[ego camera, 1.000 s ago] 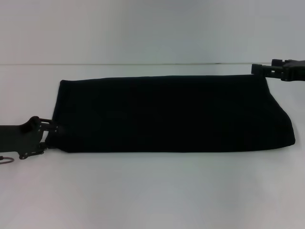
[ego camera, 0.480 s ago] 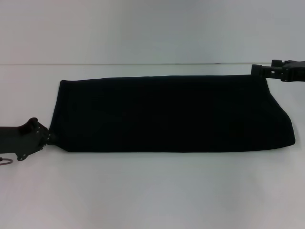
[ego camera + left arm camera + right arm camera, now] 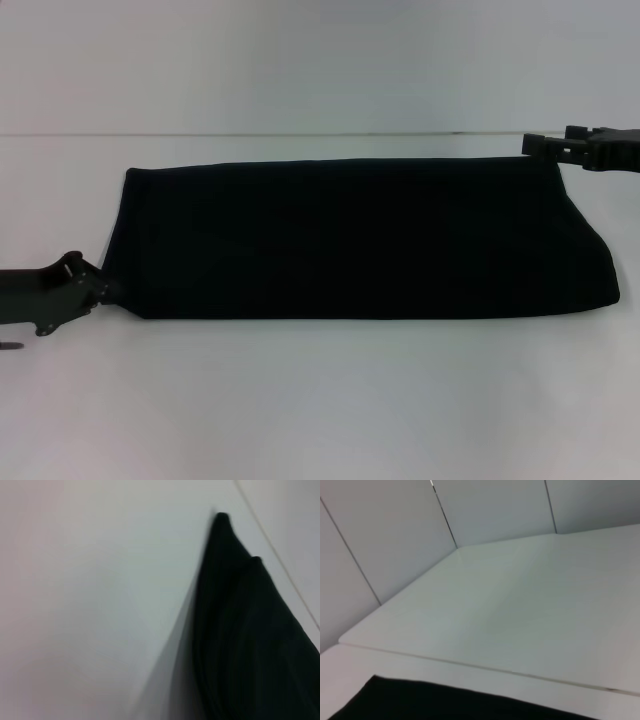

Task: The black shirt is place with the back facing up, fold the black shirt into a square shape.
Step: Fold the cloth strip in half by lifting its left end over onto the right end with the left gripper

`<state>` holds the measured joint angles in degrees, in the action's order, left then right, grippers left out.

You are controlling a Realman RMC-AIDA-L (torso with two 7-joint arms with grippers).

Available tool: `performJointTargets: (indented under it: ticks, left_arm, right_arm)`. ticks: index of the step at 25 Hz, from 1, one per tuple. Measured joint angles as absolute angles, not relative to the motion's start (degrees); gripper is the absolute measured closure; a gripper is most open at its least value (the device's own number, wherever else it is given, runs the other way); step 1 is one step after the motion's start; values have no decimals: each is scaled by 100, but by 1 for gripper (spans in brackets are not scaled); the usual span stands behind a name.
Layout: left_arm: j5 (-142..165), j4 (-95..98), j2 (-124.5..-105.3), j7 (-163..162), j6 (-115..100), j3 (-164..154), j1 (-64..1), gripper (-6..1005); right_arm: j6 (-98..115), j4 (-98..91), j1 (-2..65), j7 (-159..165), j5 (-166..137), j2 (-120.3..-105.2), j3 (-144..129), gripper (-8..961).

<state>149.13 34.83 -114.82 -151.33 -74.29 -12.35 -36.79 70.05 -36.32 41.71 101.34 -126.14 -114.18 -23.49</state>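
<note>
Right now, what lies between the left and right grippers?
Only the black shirt, folded into a long band, spans from left gripper to right gripper in head view.

Plain black shirt (image 3: 360, 240), white table (image 3: 320, 400)

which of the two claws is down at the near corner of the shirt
The left claw, touching the black shirt's near left corner. The right claw sits at the far right corner instead, by the shirt's back edge.

Black shirt (image 3: 360, 238), folded into a long flat horizontal band on table
</note>
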Motion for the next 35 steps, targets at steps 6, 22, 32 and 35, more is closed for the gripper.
performJointTargets:
  ticks: [6,22,32,35]
  left_arm:
    - [14734,3703,-11459,-14213,-7522,-1231,-3490,972]
    - [14774,4953,-11248,-13323,-7806,-909,-2719,971]
    - [14714,5011,-11132,-13200,-8274,-679,-2824,972]
    - [14327,4996,-11082,-13199,-8946,-743,-3211,972]
  right_arm:
    - [6907,-3621,4142,10135,-12390,-11552,-2342,36]
    - [6349,-3472,4205,10136,-11925,-11802,-2387,38]
    - [6333,-3472,4207,10050,-11925,-11791,-2390,39]
    - [6320,-3472,4134,9990,-11925,-11750,-2369,39]
